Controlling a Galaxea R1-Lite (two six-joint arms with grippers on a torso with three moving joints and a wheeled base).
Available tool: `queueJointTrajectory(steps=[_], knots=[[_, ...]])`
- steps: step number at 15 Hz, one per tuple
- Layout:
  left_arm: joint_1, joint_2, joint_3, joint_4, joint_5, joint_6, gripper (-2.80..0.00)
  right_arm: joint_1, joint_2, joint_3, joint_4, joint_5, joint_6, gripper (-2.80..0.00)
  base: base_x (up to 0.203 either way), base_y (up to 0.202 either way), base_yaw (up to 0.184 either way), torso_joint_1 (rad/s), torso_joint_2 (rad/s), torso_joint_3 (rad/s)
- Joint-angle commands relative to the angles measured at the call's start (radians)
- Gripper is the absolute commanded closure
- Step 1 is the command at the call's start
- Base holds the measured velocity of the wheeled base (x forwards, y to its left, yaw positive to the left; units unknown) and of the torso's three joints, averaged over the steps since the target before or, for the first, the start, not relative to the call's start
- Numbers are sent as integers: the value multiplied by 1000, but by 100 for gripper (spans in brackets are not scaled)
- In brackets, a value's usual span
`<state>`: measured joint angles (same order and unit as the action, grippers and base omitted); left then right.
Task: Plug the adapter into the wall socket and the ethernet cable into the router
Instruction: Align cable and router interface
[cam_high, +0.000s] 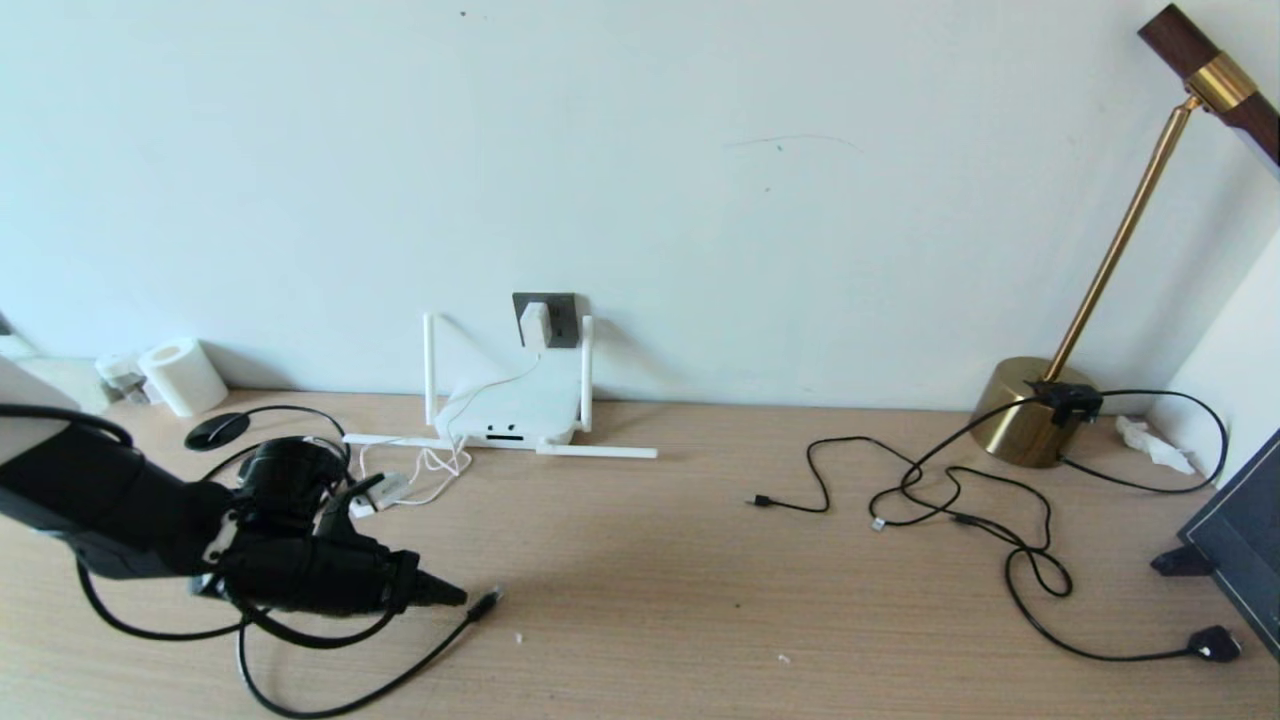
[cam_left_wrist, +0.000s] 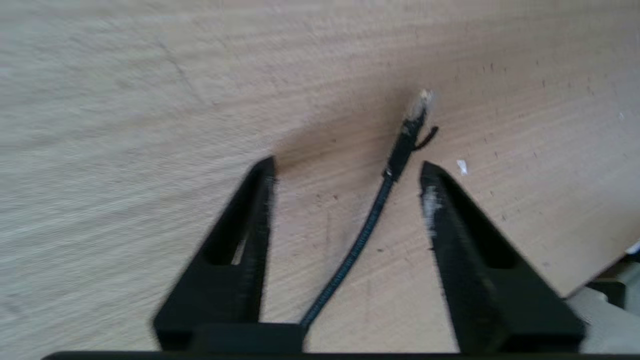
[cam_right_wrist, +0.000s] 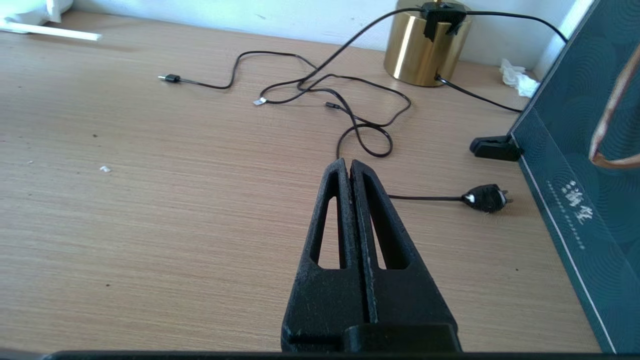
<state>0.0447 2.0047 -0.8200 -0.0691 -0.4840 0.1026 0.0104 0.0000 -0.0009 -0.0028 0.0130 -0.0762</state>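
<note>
On the wooden bench against the white wall, I see the ethernet cable lying free between the spread fingers of my left claw; the adapter sits in the wall socket above the router; my right claw is closed and empty

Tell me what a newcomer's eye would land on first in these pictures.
The black left hand low at the near left of the desk, fingers spread either side of the ethernet cable, whose clear plug tip lies just ahead. Behind it, against the wall, the white router sits under the wall socket, the adapter already plugged in. A brass lamp stands far right among loose black cords.
</note>
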Motion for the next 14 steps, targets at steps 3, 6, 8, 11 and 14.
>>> queueJointTrajectory(steps=[3,6,8,11,14], knots=[[-48,-163,8,-64,75,21,-280,0,0,1,0,1,0,0,0,0,0,0,0,0],[-231,-231,20,-119,357,140,-280,0,0,0,0,1,0,0,0,0,0,0,0,0],[-365,-225,62,-236,530,294,-280,0,0,1,0,1,-1,0,0,0,0,0,0,0],[-467,-161,124,-326,834,531,-280,0,0,0,0,1,-1,0,0,0,0,0,0,0],[-561,-126,201,-375,980,555,-280,0,0,0,0,1,0,0,0,0,0,0,0,0]])
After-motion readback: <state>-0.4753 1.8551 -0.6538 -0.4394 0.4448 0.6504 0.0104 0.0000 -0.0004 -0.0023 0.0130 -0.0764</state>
